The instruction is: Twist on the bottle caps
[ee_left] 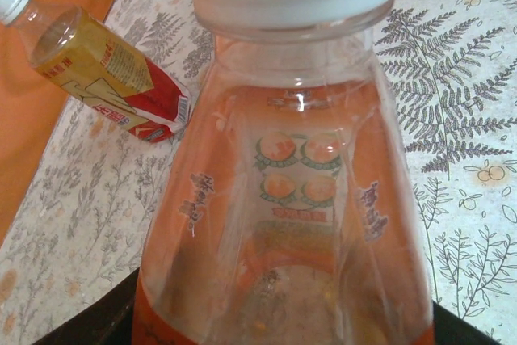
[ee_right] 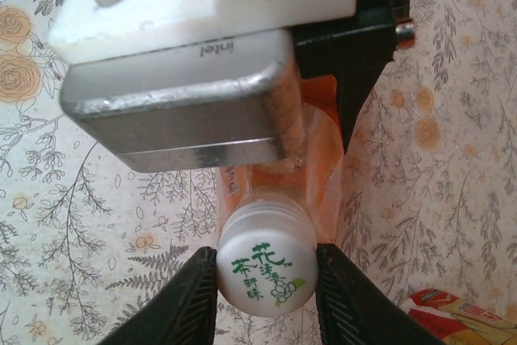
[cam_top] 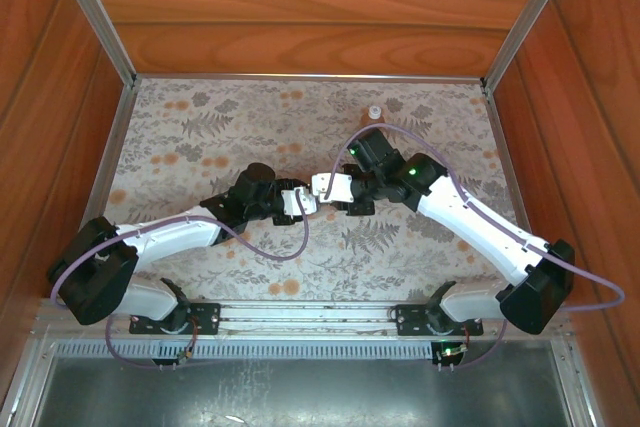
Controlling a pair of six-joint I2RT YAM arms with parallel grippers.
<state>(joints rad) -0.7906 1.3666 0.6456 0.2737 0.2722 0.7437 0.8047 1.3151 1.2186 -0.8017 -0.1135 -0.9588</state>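
Fingers of the right hand (ee_right: 265,284) pinched the white cap (ee_right: 266,262) seated on the wide bottle (ee_left: 291,199), while the left hand (cam_top: 305,203) gripped its body at the middle of the counter (cam_top: 200,137).

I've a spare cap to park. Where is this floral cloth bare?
Bare: floral tablecloth far left, beside the left arm, and the near strip between the arms. Crowded: the middle, where left gripper holds the clear orange-labeled bottle and right gripper pinches its white screw cap; a small white-capped bottle sits behind.
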